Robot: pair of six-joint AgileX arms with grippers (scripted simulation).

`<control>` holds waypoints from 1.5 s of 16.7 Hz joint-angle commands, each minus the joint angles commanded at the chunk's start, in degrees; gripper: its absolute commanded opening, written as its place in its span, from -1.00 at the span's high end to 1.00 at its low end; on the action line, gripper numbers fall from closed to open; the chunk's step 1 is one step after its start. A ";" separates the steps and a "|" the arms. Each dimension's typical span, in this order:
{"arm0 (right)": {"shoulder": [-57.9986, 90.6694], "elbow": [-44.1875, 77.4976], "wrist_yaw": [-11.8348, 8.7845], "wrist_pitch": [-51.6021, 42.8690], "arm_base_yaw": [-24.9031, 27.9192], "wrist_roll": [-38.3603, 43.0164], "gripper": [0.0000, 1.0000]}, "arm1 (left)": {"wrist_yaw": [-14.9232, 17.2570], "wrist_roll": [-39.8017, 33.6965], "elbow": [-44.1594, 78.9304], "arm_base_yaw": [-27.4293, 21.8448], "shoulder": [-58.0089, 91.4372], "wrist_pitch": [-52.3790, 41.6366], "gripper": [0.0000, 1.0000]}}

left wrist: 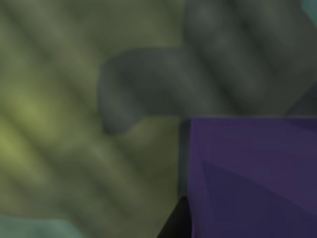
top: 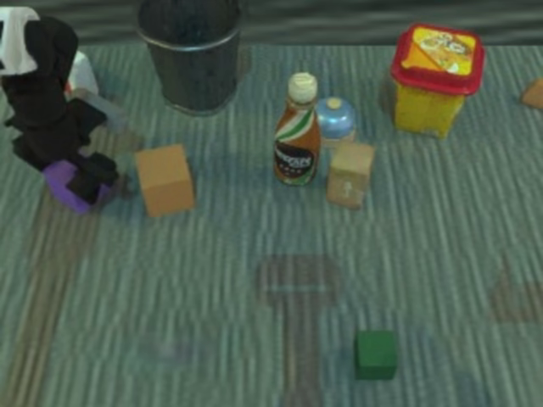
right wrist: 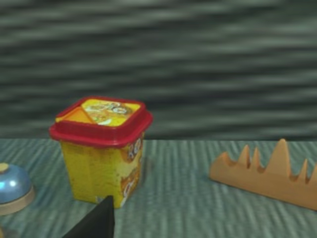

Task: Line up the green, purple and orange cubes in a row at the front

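While gripped, purple cube (top: 66,183) inside left pincer (top: 78,185)

Striped table (top: 212,288) with orange cube (top: 165,179), green cube (top: 375,354), bottle (top: 297,140), bucket (top: 191,51), tub (top: 434,78).

Purple cube (left wrist: 252,178) fills near corner, close up; blurred striped table (left wrist: 54,124) with grey mark behind.

Purple cube (top: 64,182) at far left in my left hand (top: 85,178); orange cube (top: 165,179) just beside; green cube (top: 376,354) front, right of centre.
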 joint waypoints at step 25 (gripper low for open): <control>0.00 0.00 0.00 0.00 0.00 0.00 -1.00 | 0.19 -9.45 6.51 -5.19 -7.01 -12.84 1.00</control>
